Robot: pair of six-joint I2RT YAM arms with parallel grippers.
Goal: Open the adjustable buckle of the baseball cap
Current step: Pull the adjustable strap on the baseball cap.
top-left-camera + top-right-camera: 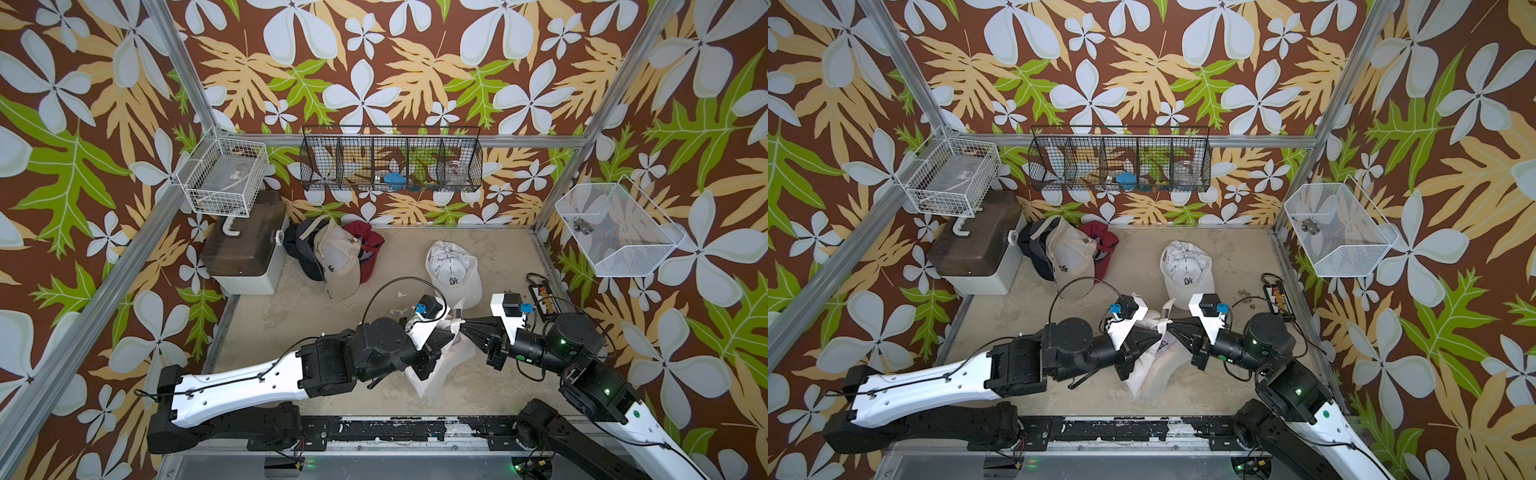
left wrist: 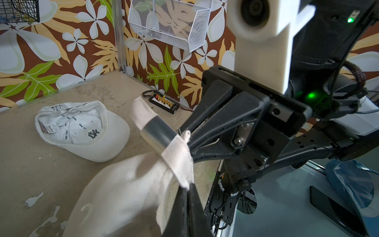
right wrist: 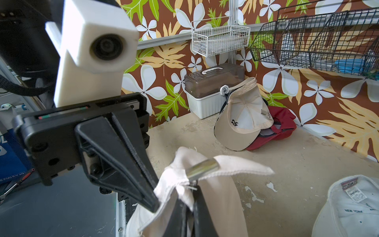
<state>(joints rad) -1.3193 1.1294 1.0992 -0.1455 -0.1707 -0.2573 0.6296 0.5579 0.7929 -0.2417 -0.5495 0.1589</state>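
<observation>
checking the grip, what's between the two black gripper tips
A short bunched stretch of cream fabric cap strap; the silver metal buckle sits beside it, left wrist view.

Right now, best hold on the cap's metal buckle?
I'd pinch the buckle across its broad faces, coming from the free tail side: it's a flat sleeve, and the left gripper and right gripper grip the strap beyond its other end.

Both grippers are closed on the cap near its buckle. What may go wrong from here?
The right gripper pinches only a small tuft of strap beside the metal buckle; it may slip off when pulling.
The left gripper grips the same strap very close by, so the two may collide.
</observation>
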